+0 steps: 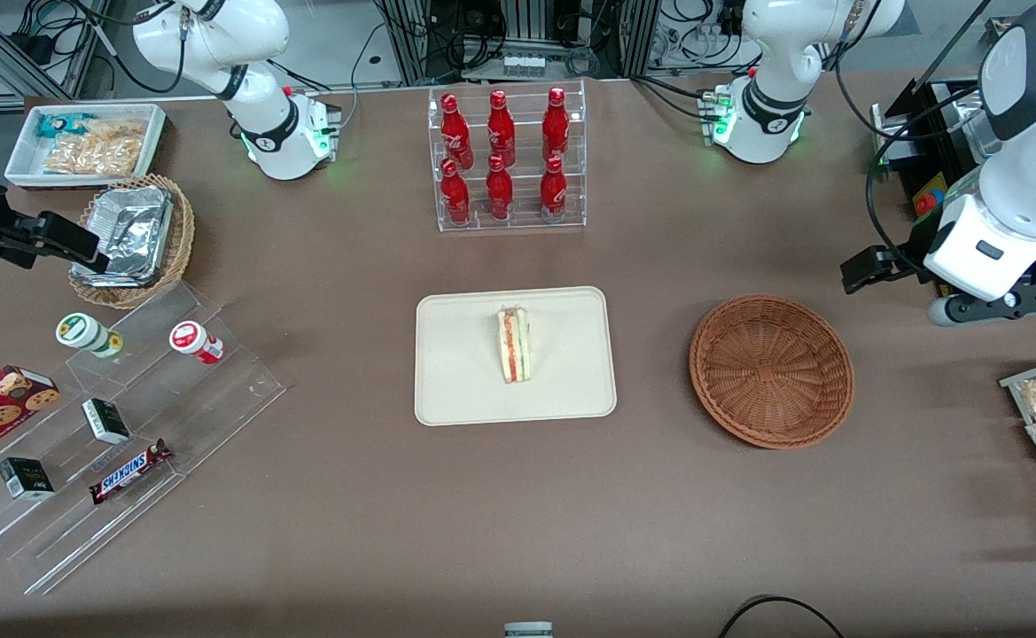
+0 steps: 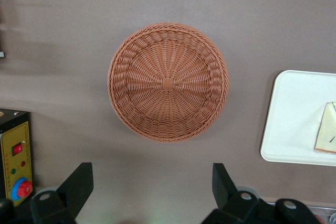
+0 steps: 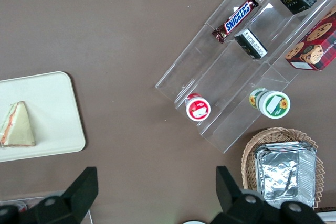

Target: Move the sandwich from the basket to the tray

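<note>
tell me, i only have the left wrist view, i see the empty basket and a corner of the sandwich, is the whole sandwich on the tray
Observer: Yes. In the front view the whole sandwich lies on the tray, near its middle and inside the rim.
Operator: where's my gripper relative to the basket
Observer: The gripper is open and empty, up by the working arm's end of the table, off to the side of the basket and above table height.
Operator: anything close to the tray i can't see
Observer: A clear rack of red bottles stands farther from the front camera than the tray, with bare table between them.
</note>
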You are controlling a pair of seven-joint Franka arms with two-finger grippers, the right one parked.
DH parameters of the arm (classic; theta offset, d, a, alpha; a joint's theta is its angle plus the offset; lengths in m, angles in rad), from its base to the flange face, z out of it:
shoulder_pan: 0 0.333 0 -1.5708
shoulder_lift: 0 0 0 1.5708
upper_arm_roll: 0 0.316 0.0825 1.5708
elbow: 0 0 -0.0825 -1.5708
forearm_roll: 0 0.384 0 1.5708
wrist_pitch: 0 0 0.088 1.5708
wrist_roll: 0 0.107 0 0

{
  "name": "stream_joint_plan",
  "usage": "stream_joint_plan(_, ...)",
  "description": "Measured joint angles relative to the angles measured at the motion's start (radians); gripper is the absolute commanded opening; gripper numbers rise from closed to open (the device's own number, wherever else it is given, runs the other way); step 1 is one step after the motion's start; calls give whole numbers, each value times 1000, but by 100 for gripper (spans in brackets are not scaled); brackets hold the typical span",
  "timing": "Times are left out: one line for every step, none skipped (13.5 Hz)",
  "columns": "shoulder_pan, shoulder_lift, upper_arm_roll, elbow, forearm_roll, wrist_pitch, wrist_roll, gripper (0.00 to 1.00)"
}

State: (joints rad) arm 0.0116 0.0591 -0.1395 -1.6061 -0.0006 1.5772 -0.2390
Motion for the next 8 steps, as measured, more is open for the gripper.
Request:
stream_joint_plan(0,0,0,0,0,0,8,100)
stream_joint_plan(0,-1,0,1,0,-1,14,100)
stream_joint_plan(0,-2,0,2,0,-4,18,100)
stream_joint_plan(1,-3,1,3,0,-8,21,100)
stream_joint_plan(3,-5,1,4,0,-13,27,100)
stream_joint_plan(4,-9,3,5,0,-18,37,100)
stream_joint_plan(3,-15,12,5,0,-24,51,100)
stream_joint_plan(2,-23,28,6,0,-30,69,100)
